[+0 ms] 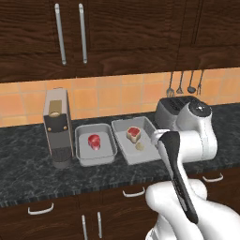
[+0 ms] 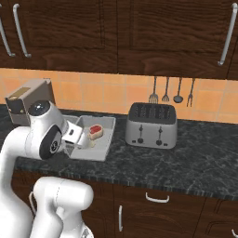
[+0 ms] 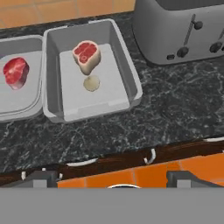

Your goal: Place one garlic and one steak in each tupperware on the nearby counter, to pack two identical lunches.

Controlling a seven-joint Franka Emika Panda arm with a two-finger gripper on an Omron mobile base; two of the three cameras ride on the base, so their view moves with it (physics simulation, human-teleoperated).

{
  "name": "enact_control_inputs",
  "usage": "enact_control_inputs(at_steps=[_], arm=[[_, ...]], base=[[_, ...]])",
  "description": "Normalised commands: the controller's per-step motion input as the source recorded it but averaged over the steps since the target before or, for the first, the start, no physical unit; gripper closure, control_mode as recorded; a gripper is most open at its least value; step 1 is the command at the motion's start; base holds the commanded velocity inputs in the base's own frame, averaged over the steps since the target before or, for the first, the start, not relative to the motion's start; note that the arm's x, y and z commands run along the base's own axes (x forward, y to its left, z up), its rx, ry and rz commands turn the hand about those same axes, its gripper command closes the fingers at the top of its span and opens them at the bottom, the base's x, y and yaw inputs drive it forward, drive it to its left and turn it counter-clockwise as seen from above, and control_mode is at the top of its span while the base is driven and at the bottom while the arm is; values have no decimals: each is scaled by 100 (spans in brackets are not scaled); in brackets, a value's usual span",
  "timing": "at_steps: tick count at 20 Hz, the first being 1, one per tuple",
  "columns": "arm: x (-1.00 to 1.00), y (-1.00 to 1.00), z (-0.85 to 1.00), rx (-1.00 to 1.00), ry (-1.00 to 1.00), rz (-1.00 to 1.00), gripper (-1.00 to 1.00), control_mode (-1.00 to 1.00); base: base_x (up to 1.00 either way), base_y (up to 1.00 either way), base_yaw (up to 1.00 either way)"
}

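Two light-grey tupperware sit side by side on the dark speckled counter (image 1: 28, 161). The left tupperware (image 1: 110, 151) holds a deep red steak (image 1: 94, 141) (image 3: 16, 72). The right tupperware (image 1: 151, 153) (image 3: 131, 83) (image 2: 103, 151) holds a pinkish steak with a pale fat rim (image 1: 133, 133) (image 3: 86, 54) (image 2: 96, 130) and one cream garlic (image 1: 139, 146) (image 3: 91, 83) just in front of it. My gripper (image 3: 113, 180) hovers above the counter's front edge, back from the right tupperware. It is open and holds nothing.
A silver toaster (image 1: 169, 111) (image 2: 152, 124) (image 3: 179, 26) stands right of the containers. A tall coffee machine (image 1: 58, 126) stands to their left. Utensils (image 2: 169, 90) hang on the orange tiled wall. Drawers with curved handles (image 1: 133, 192) run below the counter.
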Motion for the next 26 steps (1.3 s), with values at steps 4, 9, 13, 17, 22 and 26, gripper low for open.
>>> enact_control_inputs(at_steps=[4, 9, 13, 17, 22, 26], arm=[[-100, 0, 1, 0, -10, 0, -100, -100], [-27, 0, -8, 0, 0, 0, -100, 100], [0, 0, 0, 0, 0, 0, -100, 100], [0, 0, 0, 0, 0, 0, -100, 100], [0, 0, 0, 0, 0, 0, -100, 100], [0, 0, 0, 0, 0, 0, -100, 100]], base=[[0, 0, 0], [-45, -3, 1], [-59, -78, -7], [-44, -97, -11], [-40, -89, -11], [-30, -97, -6]])
